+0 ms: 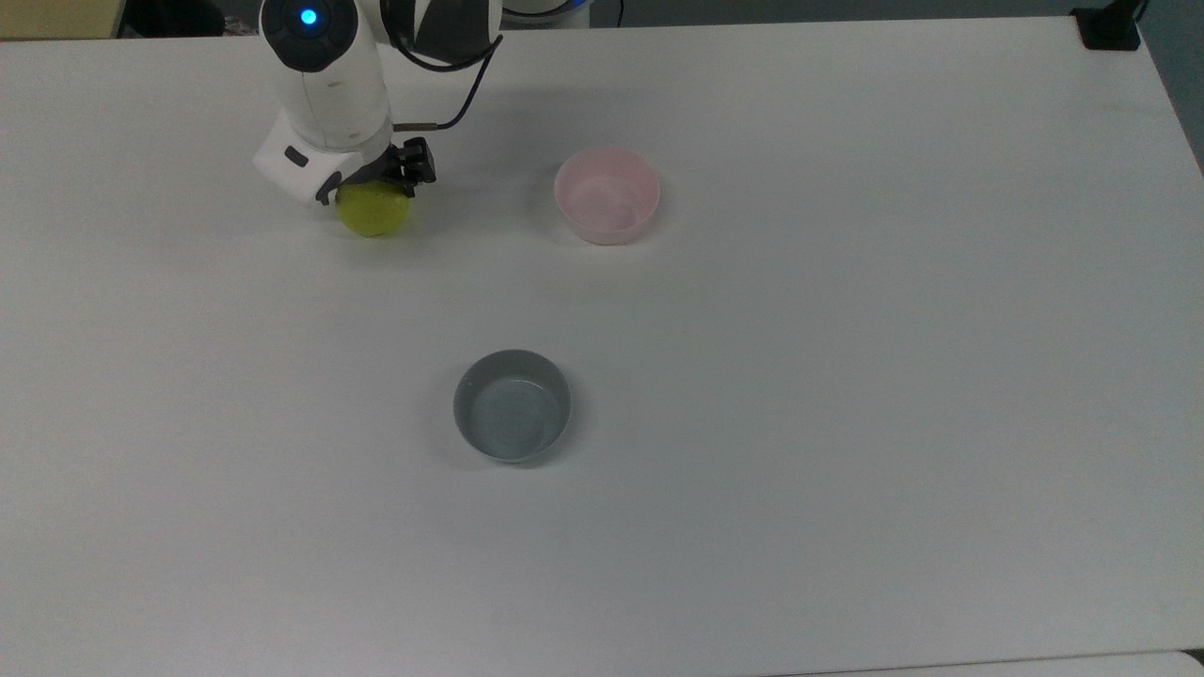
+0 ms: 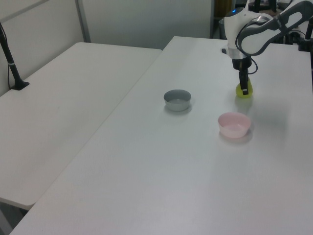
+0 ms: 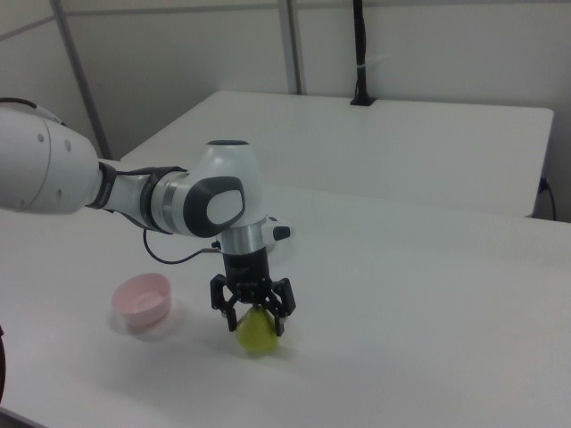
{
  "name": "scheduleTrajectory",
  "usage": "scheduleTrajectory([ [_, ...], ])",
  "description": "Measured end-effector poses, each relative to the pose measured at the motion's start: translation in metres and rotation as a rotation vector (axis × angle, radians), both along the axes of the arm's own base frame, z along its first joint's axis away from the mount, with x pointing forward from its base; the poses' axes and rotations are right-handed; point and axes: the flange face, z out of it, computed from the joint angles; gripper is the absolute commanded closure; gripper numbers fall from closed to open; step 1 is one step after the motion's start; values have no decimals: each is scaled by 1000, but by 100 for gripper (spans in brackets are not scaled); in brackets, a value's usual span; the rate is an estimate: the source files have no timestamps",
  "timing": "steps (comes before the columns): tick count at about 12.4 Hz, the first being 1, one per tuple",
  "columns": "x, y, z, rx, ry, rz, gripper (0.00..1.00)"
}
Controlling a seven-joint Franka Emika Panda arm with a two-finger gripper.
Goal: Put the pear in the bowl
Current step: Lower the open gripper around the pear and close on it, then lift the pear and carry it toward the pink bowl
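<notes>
Pink bowl (image 1: 607, 195) and grey bowl (image 1: 513, 405) hold nothing.

Top view – pear (image 1: 376, 211) left of bowl (image 1: 607, 195), grey bowl (image 1: 513, 405) below, all on table (image 1: 847, 376)

White arm reaching in from the right view's left, tool (image 3: 254, 322) pointing down over the pear (image 3: 257, 335), dark fingers (image 3: 229, 316) spread on either side of its top, apparently not yet touching, pear resting on the white desk (image 3: 419, 339), pink bowl (image 3: 143, 300) near, to the right view's left
</notes>
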Motion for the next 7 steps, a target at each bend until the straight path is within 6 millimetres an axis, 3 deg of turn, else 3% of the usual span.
scheduleTrajectory([
  [1,0,0,-3,1,3,1,0],
  [2,0,0,-4,1,5,1,8],
  [4,0,0,-4,1,5,1,43],
  [5,0,1,-4,1,5,2,56],
  [7,1,1,-3,1,3,2,60],
])
